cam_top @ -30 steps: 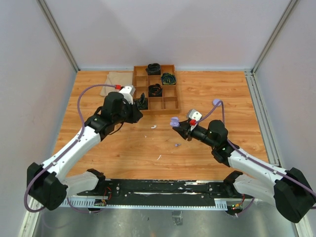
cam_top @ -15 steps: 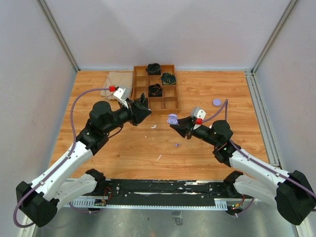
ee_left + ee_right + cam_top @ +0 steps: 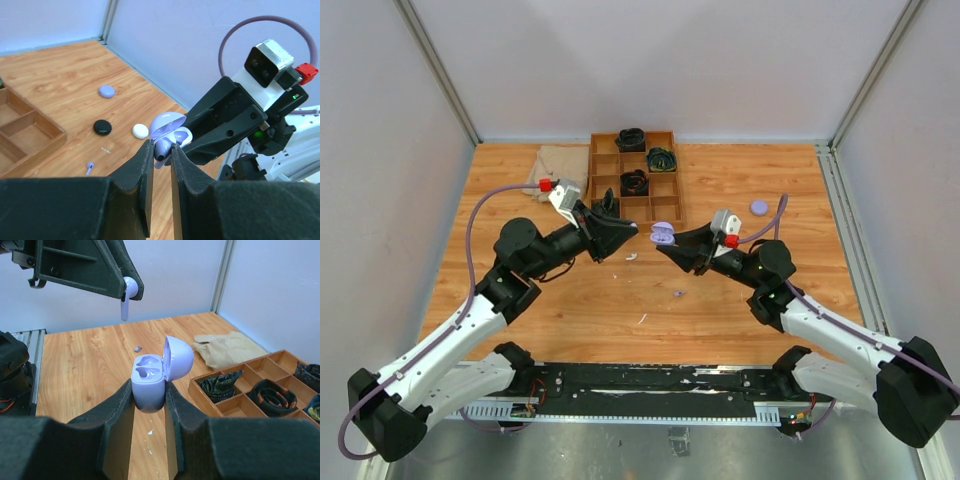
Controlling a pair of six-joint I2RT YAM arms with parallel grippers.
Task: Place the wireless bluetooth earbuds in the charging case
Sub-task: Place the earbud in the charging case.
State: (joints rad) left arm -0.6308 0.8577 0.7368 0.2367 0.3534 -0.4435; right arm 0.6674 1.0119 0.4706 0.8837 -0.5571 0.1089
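My left gripper (image 3: 161, 149) is shut on a lilac earbud (image 3: 163, 150), stem hanging down below the pads. The same earbud (image 3: 126, 296) hangs stem-down from the left gripper (image 3: 128, 290) in the right wrist view. My right gripper (image 3: 149, 390) is shut on the lilac charging case (image 3: 148, 377); its lid is open and both sockets show empty. From above, the left gripper (image 3: 636, 233) and the right gripper (image 3: 665, 243) nearly meet above the table, with the case (image 3: 663, 234) between them. Another lilac earbud (image 3: 678, 293) lies loose on the wood.
A wooden divider tray (image 3: 665, 180) with dark coiled items stands at the back, with a beige cloth (image 3: 555, 165) to its left. A lilac puck (image 3: 106, 90), a black puck (image 3: 102, 127) and a white puck (image 3: 140, 131) lie on the table. Small white bits (image 3: 631, 257) dot the wood.
The left arm has swung right and up with the earbud. The right gripper has carried the open case up and to the left, so the two tips now almost touch.
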